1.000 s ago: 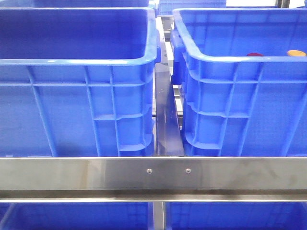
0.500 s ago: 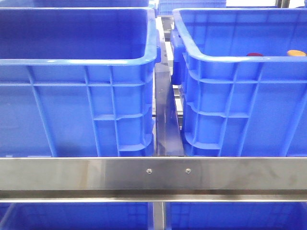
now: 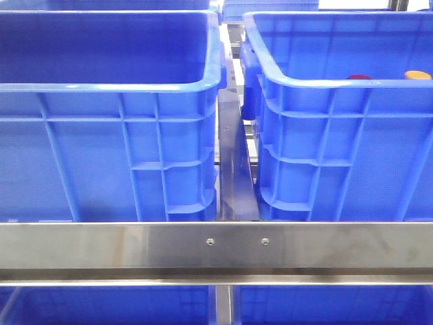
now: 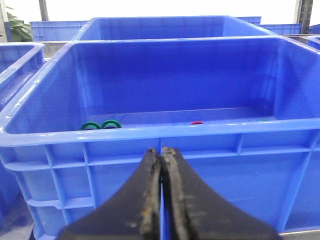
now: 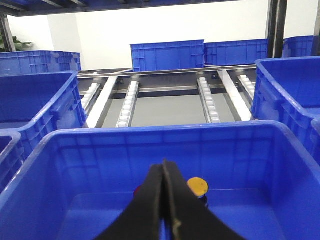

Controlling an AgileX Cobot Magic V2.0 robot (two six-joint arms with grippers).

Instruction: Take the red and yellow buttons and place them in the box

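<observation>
pincers closed and empty, buttons not yet picked

both pincers are pressed together with nothing between them: the right gripper [image 5: 164, 200] low centre in its wrist view, the left gripper [image 4: 161, 192] low centre in its own. just past the right tips, the yellow button [image 5: 197, 187] and a sliver of the red button [image 5: 137, 190] lie on the floor of the right crate [image 5: 280, 150]. in the front view they peek over its rim at upper right. the left crate [image 3: 108, 87] looks like the target box. judging by this, the reach is only starting; next the right pincer must open and descend over one button.
</observation>
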